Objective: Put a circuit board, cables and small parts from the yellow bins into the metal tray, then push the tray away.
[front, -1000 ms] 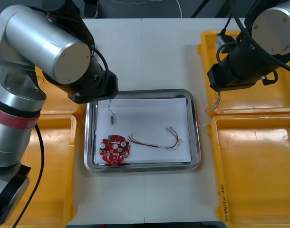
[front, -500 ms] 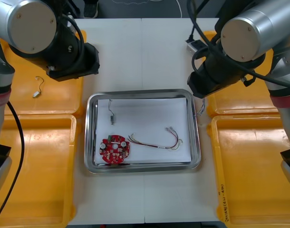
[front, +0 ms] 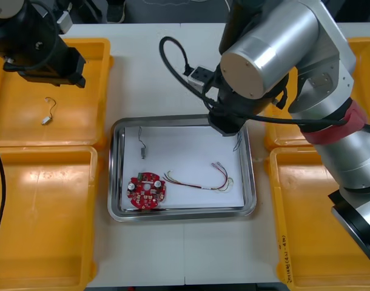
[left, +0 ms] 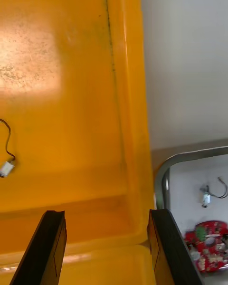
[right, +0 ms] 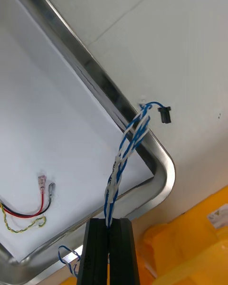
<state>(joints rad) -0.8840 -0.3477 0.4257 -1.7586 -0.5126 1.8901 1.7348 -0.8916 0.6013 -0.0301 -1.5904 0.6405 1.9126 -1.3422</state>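
My right gripper [right: 108, 229] is shut on a twisted blue and white cable [right: 124, 159], which hangs over the far right corner of the metal tray [right: 162, 164]. In the front view the cable's end [front: 238, 143] dangles just inside the tray's rim [front: 252, 182]. On the tray's white inside lie a round red circuit board [front: 147, 191], a red, black and yellow cable [front: 203, 180] and a small metal part on a thin wire. My left gripper [left: 108, 247] stands open over the far left yellow bin [left: 61, 99], holding nothing.
A small metal part on a black wire [front: 48, 115] lies in the far left bin [front: 21, 130]. The near left bin [front: 39, 212] and the near right bin [front: 330, 212] flank the tray. The right arm covers much of the far right bin [front: 362, 60].
The right arm has swung left from the far right bin to the tray's far right corner, carrying the blue and white cable. The left arm has drawn back from the tray over the far left bin.
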